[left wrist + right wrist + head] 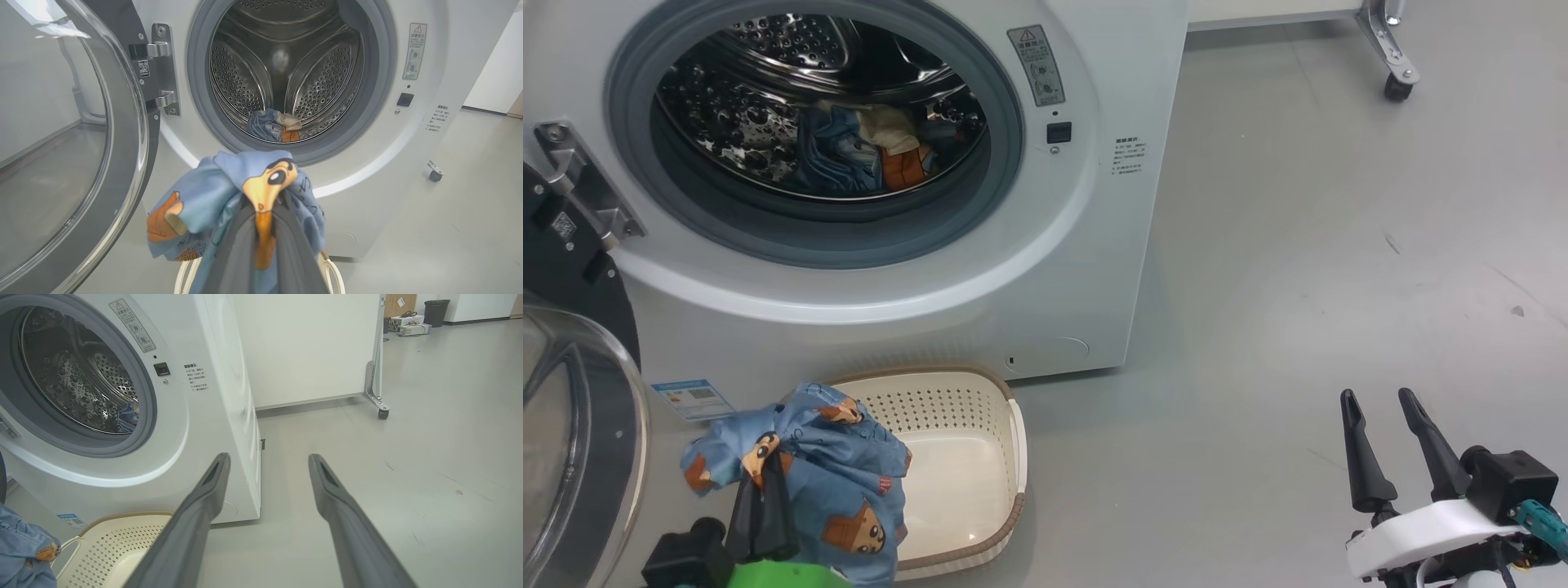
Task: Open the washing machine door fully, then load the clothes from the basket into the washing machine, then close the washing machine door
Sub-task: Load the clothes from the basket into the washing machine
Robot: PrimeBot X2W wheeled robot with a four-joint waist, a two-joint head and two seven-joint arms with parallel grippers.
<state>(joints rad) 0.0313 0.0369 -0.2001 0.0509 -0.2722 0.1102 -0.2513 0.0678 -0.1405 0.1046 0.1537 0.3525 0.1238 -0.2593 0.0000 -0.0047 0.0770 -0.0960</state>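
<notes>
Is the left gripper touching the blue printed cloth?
Touching. The left wrist view shows the left gripper shut on the blue cloth, with fabric pinched between its fingers.

Door (pixel 86 171) open; blue garment (pixel 837 469) over cream basket (pixel 931 404); clothes (pixel 866 151) in drum (pixel 727 114).

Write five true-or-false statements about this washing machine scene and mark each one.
1. The left gripper is shut on a light-blue garment. True.
2. The washing machine door is closed. False: it stands swung open on its hinge.
3. The drum already holds clothes. True.
4. The right gripper grips a cream piece. False: it is open and empty, above the floor.
5. The basket is piled full. False: its visible inside is bare.
</notes>
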